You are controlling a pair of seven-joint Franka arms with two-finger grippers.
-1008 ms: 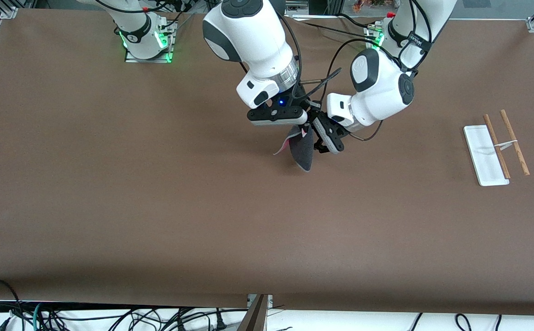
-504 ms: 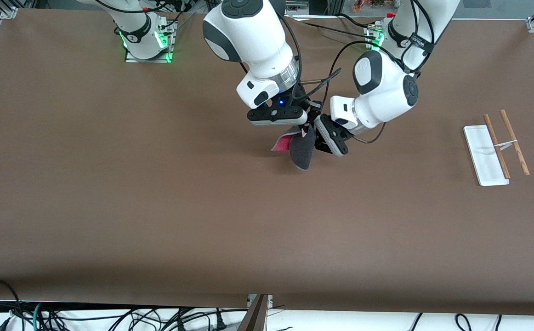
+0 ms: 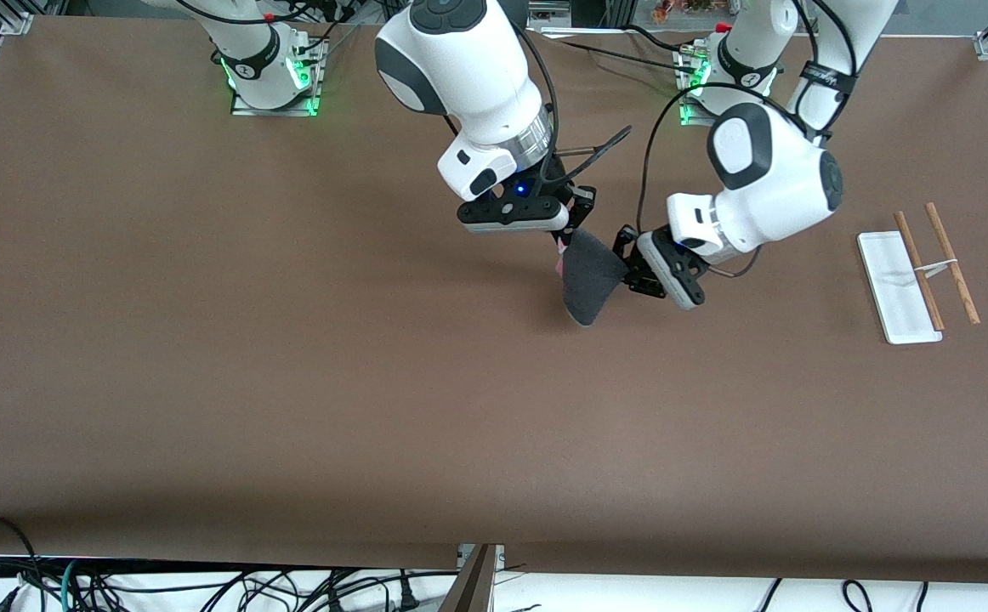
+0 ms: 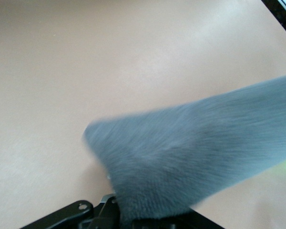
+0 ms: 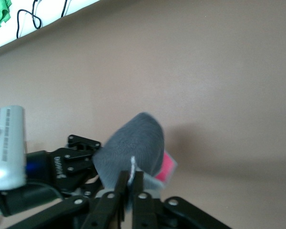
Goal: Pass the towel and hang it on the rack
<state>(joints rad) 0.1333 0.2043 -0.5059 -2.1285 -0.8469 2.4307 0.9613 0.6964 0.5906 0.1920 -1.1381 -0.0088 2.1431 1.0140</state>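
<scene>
The dark grey towel (image 3: 589, 279) hangs in the air over the middle of the table, stretched between both grippers. My right gripper (image 3: 564, 240) is shut on its stitched upper edge, and the right wrist view shows its own gripper (image 5: 131, 177) pinching the towel (image 5: 133, 143) beside a pink tag (image 5: 168, 167). My left gripper (image 3: 630, 270) is shut on the towel's other side. In the left wrist view the towel (image 4: 190, 148) covers that gripper's jaws. The rack (image 3: 895, 293), a white base with two wooden rods (image 3: 953, 263), stands at the left arm's end of the table.
The brown table (image 3: 290, 382) spreads wide around the arms. The left gripper (image 5: 71, 162) shows in the right wrist view, close beside the towel. Cables hang off the table edge nearest the front camera (image 3: 205, 586).
My left gripper has moved toward the rack's end of the table with its side of the towel. The towel has spread out between the two grippers. The right gripper has stayed in place.
</scene>
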